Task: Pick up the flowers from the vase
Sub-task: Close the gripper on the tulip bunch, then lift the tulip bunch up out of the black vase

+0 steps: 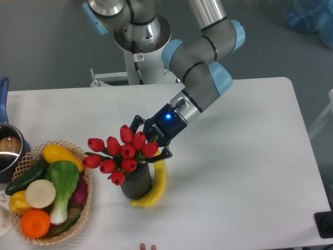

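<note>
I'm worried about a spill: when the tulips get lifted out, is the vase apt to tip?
Possibly. The vase is short, which should steady it, but the flowers lean left and may drag its rim. The banana alongside might brace it.

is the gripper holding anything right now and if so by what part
Cannot be told. The gripper sits right at the flowers, which are in the vase, but the buds hide the fingertips, so no grip is visible.
</note>
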Robot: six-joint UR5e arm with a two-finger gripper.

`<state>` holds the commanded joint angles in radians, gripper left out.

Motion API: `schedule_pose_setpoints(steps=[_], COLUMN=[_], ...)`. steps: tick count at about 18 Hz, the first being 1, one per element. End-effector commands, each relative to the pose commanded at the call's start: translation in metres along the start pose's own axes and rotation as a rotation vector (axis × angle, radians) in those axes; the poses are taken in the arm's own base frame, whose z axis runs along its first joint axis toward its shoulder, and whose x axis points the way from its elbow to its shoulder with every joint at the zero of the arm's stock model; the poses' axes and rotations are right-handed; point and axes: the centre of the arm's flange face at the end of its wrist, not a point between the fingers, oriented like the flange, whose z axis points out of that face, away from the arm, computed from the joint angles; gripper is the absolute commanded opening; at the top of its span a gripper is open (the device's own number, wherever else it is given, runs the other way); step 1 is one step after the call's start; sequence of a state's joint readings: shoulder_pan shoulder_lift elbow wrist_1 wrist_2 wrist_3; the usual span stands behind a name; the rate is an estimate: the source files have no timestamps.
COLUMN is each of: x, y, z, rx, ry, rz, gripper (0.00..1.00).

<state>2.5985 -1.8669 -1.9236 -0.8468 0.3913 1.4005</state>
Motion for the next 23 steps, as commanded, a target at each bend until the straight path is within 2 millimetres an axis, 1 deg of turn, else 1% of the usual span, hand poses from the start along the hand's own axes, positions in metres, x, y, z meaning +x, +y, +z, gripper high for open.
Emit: schedule_pose_setpoints(steps=[3,6,9,10,15,18,23], x=[0.000,-0.002,-0.001,-0.002,-0.003,-0.001,0.006], y=[-0.004,-0.003,-0.010,-0.011,-0.022,-0.032,-0.061], z=[-0.003,-0.008,-0.011,-0.017,-0.034,-0.045,-0.066], rx=[0.019,0.023,0.052,0.065,0.119,0.151,0.195], ry=[-0.002,-0.010,-0.011,-0.019,-0.038,-0.050,-0.069], rz=[-0.018,-0.028,-0.022,-0.027,-0.039,-0.038,-0.044], gripper=[0.36,0.36,0.36,0.36,0.36,0.36,0.36])
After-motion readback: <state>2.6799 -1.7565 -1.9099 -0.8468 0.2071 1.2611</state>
